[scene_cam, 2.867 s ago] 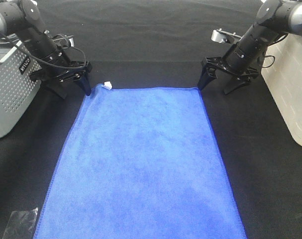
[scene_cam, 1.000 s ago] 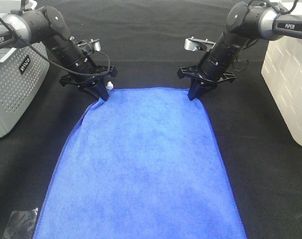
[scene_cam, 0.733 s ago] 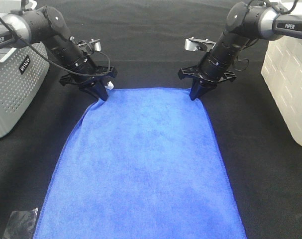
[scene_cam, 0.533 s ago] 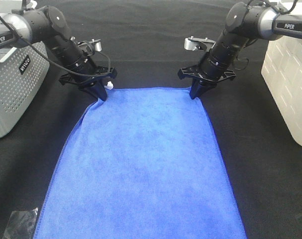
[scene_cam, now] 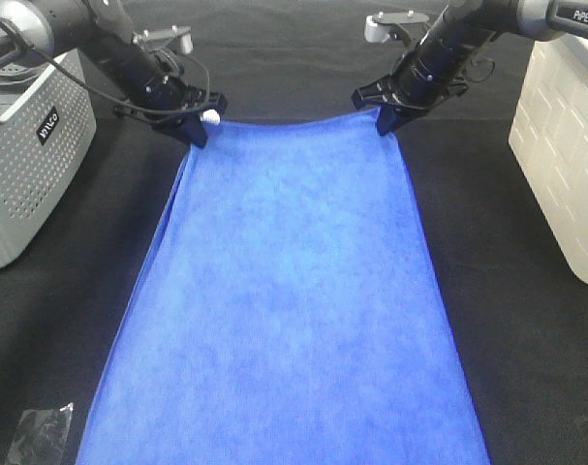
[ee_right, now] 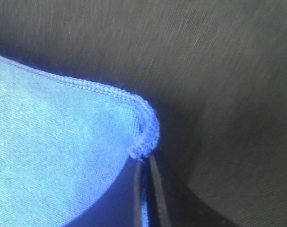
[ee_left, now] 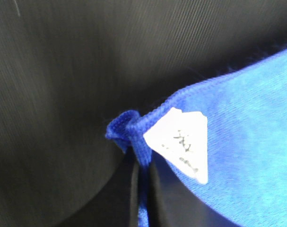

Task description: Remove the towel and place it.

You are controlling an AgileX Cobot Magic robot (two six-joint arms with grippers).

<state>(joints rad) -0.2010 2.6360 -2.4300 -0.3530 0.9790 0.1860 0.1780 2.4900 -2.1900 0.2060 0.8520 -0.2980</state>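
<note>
The royal-blue towel [scene_cam: 289,291] stretches down the middle of the black table, its far edge raised and sagging slightly between the arms. My left gripper [scene_cam: 199,133] is shut on the towel's far left corner, beside the small white tag [scene_cam: 211,116]. The left wrist view shows that corner [ee_left: 129,130] bunched between the closed fingers with the tag [ee_left: 181,142] hanging out. My right gripper [scene_cam: 383,123] is shut on the far right corner. In the right wrist view the hemmed corner [ee_right: 145,137] is pinched between the black fingertips.
A grey perforated basket [scene_cam: 22,155] stands at the left. A white bin [scene_cam: 565,145] stands at the right edge. A small piece of clear plastic [scene_cam: 37,436] lies at the near left beside the towel. Black cloth covers the table [scene_cam: 526,339].
Both grippers have closed fully on the far corners and risen away toward the back, lifting the towel's far edge; the towel now hangs stretched and narrower.
</note>
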